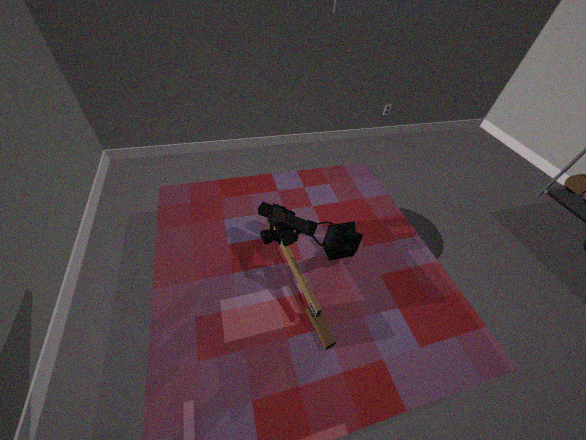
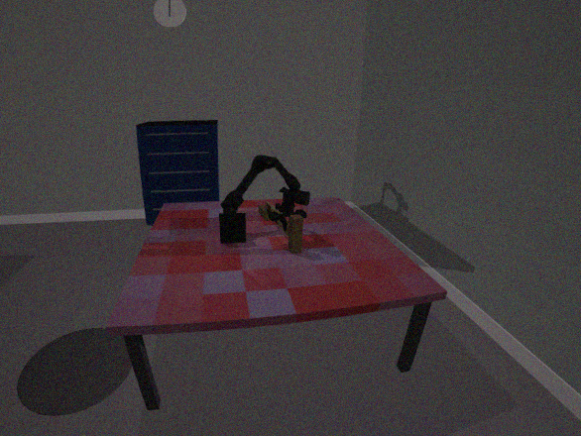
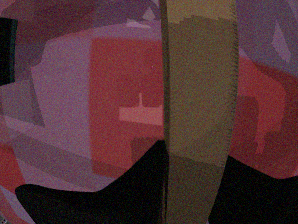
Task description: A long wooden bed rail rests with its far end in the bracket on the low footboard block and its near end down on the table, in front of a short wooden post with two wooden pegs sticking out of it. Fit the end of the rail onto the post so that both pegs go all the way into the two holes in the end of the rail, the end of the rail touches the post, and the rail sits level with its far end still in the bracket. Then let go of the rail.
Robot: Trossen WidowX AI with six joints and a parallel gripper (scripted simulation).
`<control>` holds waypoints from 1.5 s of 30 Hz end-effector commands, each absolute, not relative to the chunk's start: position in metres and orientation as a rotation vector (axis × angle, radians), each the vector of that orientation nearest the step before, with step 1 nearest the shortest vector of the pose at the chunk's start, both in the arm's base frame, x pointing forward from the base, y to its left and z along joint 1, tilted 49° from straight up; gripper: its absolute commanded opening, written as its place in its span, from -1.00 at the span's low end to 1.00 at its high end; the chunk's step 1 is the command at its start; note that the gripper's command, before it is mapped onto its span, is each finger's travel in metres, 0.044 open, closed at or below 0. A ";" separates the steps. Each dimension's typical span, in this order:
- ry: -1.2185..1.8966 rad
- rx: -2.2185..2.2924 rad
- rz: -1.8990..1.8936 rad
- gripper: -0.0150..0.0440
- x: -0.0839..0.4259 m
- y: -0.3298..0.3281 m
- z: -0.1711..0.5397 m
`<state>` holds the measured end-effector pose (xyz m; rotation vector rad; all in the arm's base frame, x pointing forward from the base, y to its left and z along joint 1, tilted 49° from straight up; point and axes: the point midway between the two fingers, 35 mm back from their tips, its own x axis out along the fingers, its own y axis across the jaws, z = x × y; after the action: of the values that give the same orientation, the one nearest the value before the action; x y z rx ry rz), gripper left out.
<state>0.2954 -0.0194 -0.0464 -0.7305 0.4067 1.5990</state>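
The long wooden rail runs from my gripper to the bracket on the low footboard block. The gripper is shut on the rail near its post end, with one black finger on each side. In the top view the rail's far end lies at the bracket. The short wooden post stands upright beside the gripper; only a sliver of it shows behind the arm in the top view. The pegs, the holes and any gap between rail and post are hidden or too small to tell. Whether the rail is exactly level is unclear.
The arm's black base stands on the patchwork table top, to one side of the rail. A blue drawer cabinet stands on the floor behind the table. Dark shadows cross the table and the floor.
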 end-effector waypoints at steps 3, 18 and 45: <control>0.407 -0.738 1.591 -0.49 0.297 -0.024 -0.047; 0.408 -0.738 1.591 -0.49 0.298 -0.026 -0.049; 0.408 -0.739 1.591 -0.49 0.299 -0.029 -0.053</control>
<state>0.2975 -0.0255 -0.0530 -0.7315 0.4070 1.5989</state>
